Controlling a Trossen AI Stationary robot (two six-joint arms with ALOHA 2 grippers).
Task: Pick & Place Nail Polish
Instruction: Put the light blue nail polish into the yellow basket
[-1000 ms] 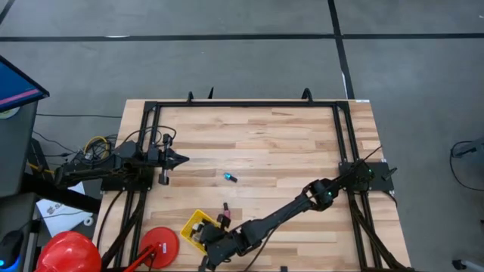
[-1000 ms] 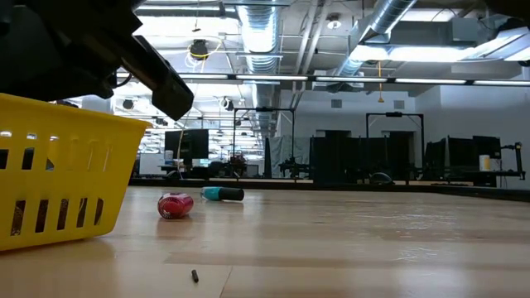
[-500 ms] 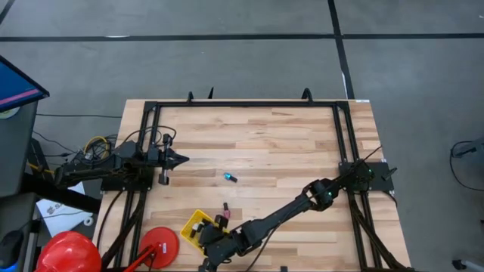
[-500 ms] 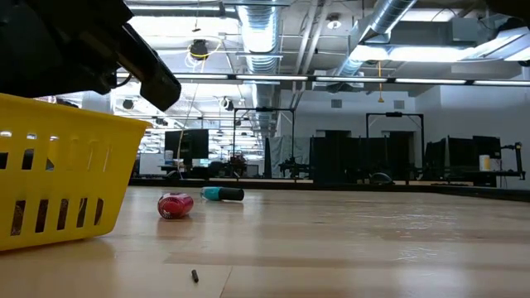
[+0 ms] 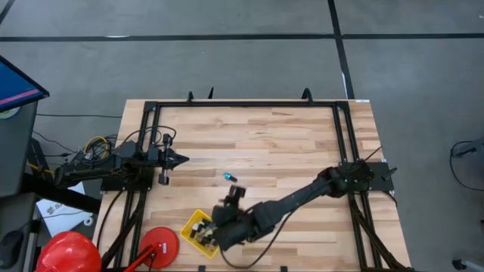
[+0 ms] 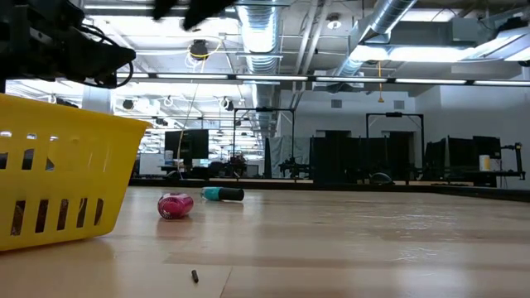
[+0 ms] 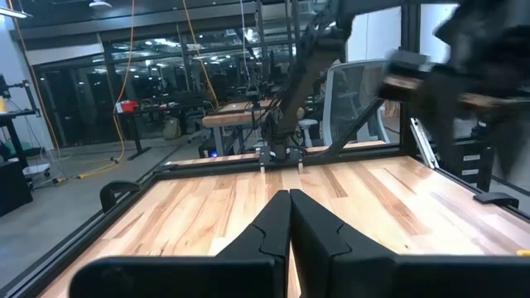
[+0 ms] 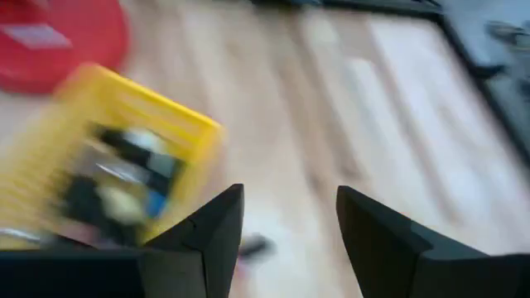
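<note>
Right hand hovering, fingers parted and empty, beside the yellow slotted plastic basket, lower centre.
Pink nail polish bottle and teal one lying on the wooden bench; left hand clenched, waiting left.

Right claw hangs open mid-table; left claw rests closed at its side.

Bright, even ceiling light throughout; the right wrist view is heavily motion-blurred.
</note>
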